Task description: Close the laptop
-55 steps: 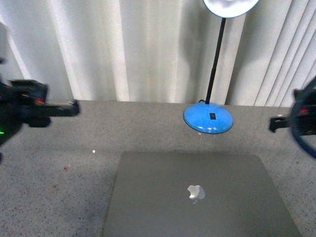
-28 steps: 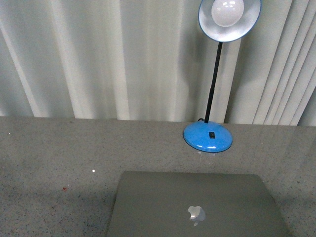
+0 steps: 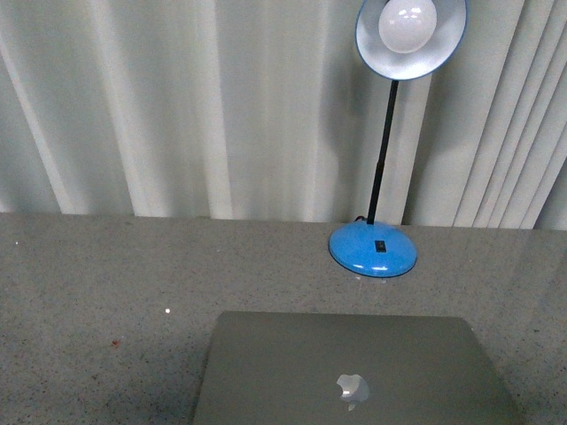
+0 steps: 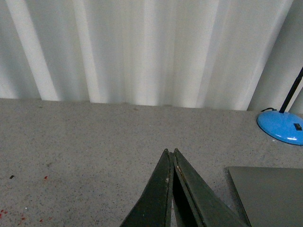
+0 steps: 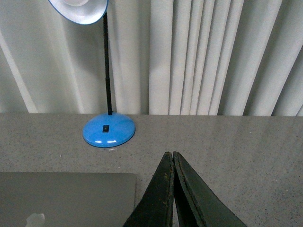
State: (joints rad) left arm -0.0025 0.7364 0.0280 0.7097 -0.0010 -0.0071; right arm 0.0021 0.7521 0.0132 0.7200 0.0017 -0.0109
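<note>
The grey-metal laptop (image 3: 354, 367) lies shut and flat on the speckled grey table, its lid up with the shiny apple logo showing, at the bottom middle of the front view. Neither arm shows in the front view. In the left wrist view my left gripper (image 4: 170, 151) is shut and empty over bare table, with the laptop's corner (image 4: 270, 194) off to one side. In the right wrist view my right gripper (image 5: 169, 153) is shut and empty, beside the laptop's other side (image 5: 66, 198).
A blue desk lamp stands behind the laptop, its round base (image 3: 373, 250) on the table and its shade (image 3: 410, 35) high up. White vertical blinds (image 3: 177, 106) close off the back of the table (image 3: 97, 292).
Both arms, at the picture's sides a second ago, have left the front view. The view has tilted up, so the laptop sits lower and the lamp shade shows.
</note>
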